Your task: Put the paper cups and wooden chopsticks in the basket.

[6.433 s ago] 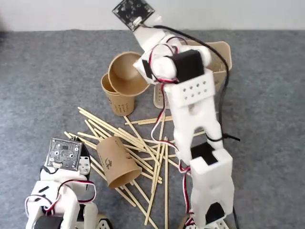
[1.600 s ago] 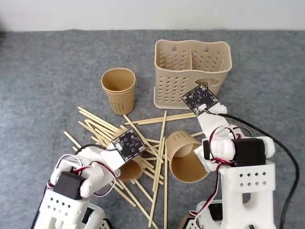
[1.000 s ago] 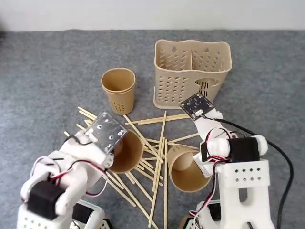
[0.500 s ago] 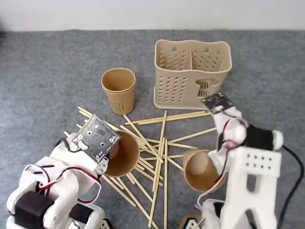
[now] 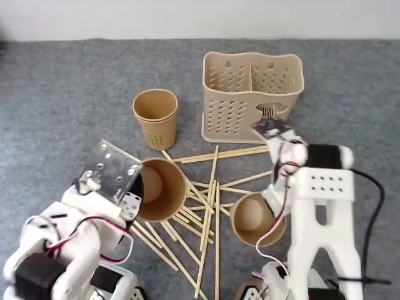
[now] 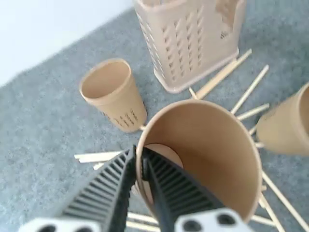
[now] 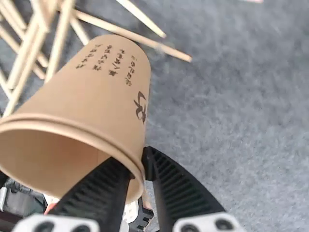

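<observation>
My left gripper (image 6: 138, 153) is shut on the rim of a brown paper cup (image 6: 203, 159), held tilted above the chopsticks at the front left (image 5: 161, 189). My right gripper (image 7: 140, 162) pinches the rim of a second paper cup (image 7: 91, 116), held at the front right (image 5: 253, 219) with its mouth up. Two stacked cups (image 5: 155, 117) stand upright left of the beige basket (image 5: 252, 97), which stands at the back and has two compartments. Several wooden chopsticks (image 5: 206, 206) lie scattered between the arms.
Grey carpet covers the table, with free room to the left and right of the basket. A white wall (image 5: 200, 19) runs along the back edge. The chopstick pile spreads from the standing cups toward the front.
The left arm has lifted its cup off the chopsticks. The left cup rose and shifted toward the back. The right cup moved to the right and toward the front and its mouth turned upward.
</observation>
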Controlling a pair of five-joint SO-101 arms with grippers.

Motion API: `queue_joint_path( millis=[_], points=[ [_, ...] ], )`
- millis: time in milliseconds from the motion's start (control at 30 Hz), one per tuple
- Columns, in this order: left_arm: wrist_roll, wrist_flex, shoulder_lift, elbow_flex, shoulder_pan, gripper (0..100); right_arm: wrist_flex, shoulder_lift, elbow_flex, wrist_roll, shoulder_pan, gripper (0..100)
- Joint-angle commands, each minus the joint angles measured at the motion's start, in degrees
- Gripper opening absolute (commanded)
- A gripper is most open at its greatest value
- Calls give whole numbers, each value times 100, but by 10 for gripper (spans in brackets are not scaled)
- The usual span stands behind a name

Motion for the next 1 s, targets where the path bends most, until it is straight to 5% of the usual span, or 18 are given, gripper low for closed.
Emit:
queue_joint_path(
  millis=[0, 167, 433, 967],
  points=[
    [229, -132, 18, -673, 18, 15, -84, 488, -387, -255, -382, 15],
    [510, -132, 35, -936, 237, 15, -259, 1288, -818, -255, -462, 24],
    [967, -273, 35, -892, 1503, 15, 145, 1341, -1363, -545, -488, 237],
    [1451, -1187, 44, -523, 2629, 15, 259, -1446, -1574, -571, -435, 240]
  ],
)
